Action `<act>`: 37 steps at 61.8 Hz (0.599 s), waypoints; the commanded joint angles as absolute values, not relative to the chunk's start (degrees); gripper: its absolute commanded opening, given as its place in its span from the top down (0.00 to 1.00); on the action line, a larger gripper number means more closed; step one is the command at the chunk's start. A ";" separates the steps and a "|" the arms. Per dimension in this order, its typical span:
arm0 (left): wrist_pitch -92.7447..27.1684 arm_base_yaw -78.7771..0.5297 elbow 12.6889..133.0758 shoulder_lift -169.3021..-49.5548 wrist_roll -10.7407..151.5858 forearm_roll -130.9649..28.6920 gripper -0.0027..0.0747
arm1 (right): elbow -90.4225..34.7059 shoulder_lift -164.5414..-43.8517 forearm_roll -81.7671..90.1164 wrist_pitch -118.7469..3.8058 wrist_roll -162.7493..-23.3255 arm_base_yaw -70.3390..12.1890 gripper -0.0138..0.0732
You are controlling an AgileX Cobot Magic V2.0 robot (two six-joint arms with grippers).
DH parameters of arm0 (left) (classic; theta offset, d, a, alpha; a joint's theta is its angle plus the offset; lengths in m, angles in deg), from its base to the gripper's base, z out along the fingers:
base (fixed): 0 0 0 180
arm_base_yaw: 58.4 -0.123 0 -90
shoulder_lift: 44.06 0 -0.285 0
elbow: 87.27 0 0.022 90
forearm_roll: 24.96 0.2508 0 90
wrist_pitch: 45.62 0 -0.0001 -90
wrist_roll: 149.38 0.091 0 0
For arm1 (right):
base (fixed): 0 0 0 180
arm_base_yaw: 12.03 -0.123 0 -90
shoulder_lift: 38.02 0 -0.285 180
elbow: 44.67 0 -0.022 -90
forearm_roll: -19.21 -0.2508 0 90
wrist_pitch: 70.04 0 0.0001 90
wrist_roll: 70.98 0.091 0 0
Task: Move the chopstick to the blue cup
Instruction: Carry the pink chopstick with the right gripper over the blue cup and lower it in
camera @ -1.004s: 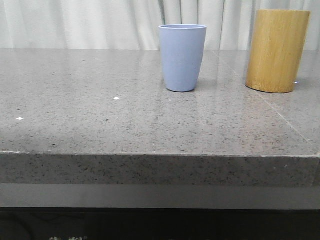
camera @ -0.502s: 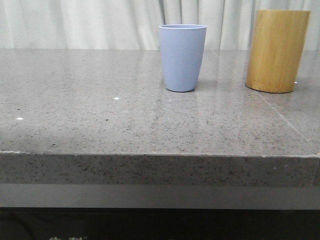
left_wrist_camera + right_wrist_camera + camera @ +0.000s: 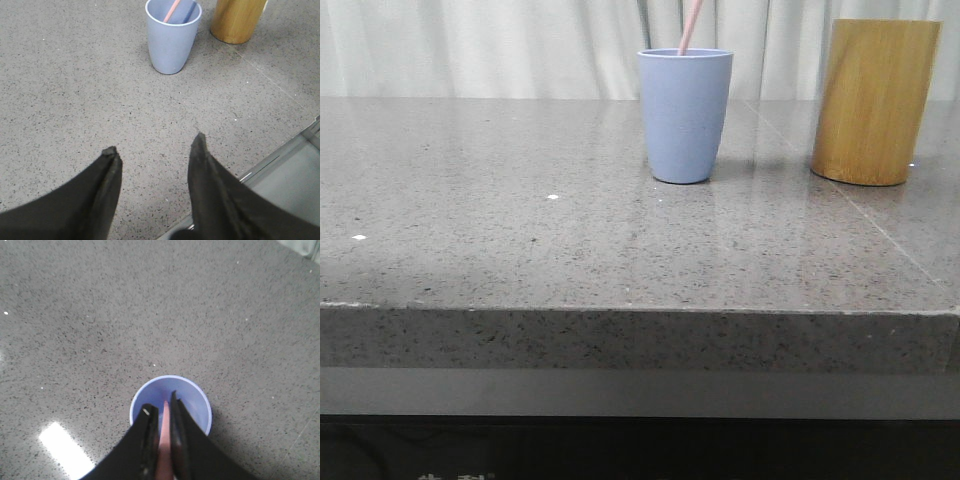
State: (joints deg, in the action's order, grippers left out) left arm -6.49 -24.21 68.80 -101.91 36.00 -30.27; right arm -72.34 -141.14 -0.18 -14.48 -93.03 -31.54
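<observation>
While the speckled grey stone table [image 3: 520,250] carries almost nothing but the two vessels, I read this as the last stretch of the transfer. Its surface is polished enough to throw soft reflections. At the far right stands the bamboo cylinder [image 3: 873,100], straight-walled, yellow-brown and taller than its neighbour. Well apart from it to the left is the blue cup [image 3: 685,115], matte, tapered toward a narrow base and upright.

My left gripper [image 3: 152,150] hangs over bare stone on the near side of the cup, its dark pointed fingers spread apart with nothing between them. My right gripper [image 3: 161,412] sits directly above the cup's mouth, its fingers pinched together on the chopstick [image 3: 164,440]. That thin pale pink stick runs down between them, its lower end already inside the rim. From the front I see it rising at a slight lean out of the cup [image 3: 689,25].

The risk, as I judge it, is in the release. The stick is longer than the cup is deep, so once freed it should fall against the rim. A light cup with a narrow foot on slick stone could rock or slide. Dropping it from too high could also make it bounce out.
</observation>
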 commanded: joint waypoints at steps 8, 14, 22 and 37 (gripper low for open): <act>-10.11 -24.09 70.44 -101.24 35.64 -30.92 0.56 | -73.93 -140.85 -0.81 -17.63 -93.71 -31.63 0.89; -10.11 -24.09 70.44 -101.24 35.64 -30.92 0.56 | -73.93 -141.02 -0.81 -17.52 -93.71 -31.63 0.84; -10.11 -24.09 70.44 -101.24 35.64 -30.92 0.56 | -73.93 -141.02 -0.76 -17.46 -93.71 -31.63 0.66; -10.11 -24.09 70.44 -101.24 35.64 -30.92 0.56 | -74.27 -140.76 -0.76 -17.10 -93.66 -31.58 0.40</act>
State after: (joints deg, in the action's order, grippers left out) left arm -6.41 -24.21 68.80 -101.91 36.00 -30.27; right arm -72.34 -143.64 0.00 -14.50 -93.03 -31.54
